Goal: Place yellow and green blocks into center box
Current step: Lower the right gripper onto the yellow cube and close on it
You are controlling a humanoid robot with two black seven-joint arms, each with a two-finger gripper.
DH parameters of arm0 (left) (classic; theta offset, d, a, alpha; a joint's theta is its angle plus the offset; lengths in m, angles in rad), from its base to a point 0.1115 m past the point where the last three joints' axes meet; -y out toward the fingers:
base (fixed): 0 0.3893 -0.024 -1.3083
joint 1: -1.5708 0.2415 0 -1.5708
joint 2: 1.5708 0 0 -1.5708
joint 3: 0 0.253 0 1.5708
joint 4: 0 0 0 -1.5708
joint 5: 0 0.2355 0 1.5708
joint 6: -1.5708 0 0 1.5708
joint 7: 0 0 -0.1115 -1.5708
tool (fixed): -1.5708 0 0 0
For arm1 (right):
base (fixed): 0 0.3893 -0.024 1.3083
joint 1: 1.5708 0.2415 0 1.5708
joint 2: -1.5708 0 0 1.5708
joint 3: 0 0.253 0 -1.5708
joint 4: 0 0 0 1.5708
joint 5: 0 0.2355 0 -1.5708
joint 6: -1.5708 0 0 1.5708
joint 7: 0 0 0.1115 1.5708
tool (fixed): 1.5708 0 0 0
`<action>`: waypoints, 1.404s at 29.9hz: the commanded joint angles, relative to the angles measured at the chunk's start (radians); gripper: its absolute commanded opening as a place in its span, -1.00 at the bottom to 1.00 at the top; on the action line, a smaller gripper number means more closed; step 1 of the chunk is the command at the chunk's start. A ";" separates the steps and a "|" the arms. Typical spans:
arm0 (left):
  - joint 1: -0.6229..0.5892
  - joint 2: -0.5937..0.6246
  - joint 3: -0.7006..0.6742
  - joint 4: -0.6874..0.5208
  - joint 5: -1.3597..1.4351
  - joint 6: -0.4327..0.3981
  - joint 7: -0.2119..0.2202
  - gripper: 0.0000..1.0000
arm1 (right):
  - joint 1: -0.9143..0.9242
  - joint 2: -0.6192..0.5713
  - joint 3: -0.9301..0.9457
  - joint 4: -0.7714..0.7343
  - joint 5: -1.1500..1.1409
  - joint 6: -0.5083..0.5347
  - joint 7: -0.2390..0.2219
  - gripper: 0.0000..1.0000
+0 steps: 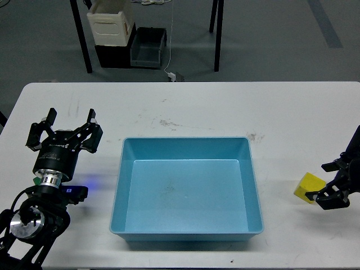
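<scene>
The light blue tray (185, 236) lies in the middle of the white table and holds nothing. The yellow block (308, 187) sits on the table to the right of the tray. My right gripper (327, 183) is open at the table's right edge, its fingertips right beside the block, the lower one touching or nearly touching it. My left gripper (66, 130) is open and empty, left of the tray, pointing away from me. A small sliver of green (37, 180) shows under my left arm; the rest of the green block is hidden.
The table's far edge runs across the top of the view. On the floor beyond it stand a cream bin (110, 23), a grey crate (148, 48) and black table legs (82, 39). A white cable (170, 56) hangs there.
</scene>
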 commanded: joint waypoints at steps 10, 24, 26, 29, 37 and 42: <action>-0.006 -0.019 0.000 0.026 0.000 -0.003 -0.019 1.00 | 0.037 0.077 -0.075 -0.078 0.000 0.001 0.000 0.96; -0.011 -0.019 0.000 0.032 0.002 -0.001 -0.019 1.00 | 0.094 0.088 -0.080 -0.100 0.000 0.001 0.000 0.96; -0.011 -0.019 0.000 0.033 0.002 -0.001 -0.019 1.00 | 0.089 0.088 -0.081 -0.100 0.000 0.001 0.000 0.96; -0.011 -0.019 0.000 0.033 0.002 -0.001 -0.019 1.00 | 0.086 0.086 -0.112 -0.100 0.000 0.001 0.000 0.96; -0.011 -0.019 0.000 0.047 0.002 -0.003 -0.019 1.00 | 0.094 0.088 -0.159 -0.132 0.000 0.001 0.000 0.89; -0.011 -0.019 -0.001 0.055 0.002 -0.003 -0.021 1.00 | 0.092 0.108 -0.161 -0.146 0.000 0.001 0.000 0.61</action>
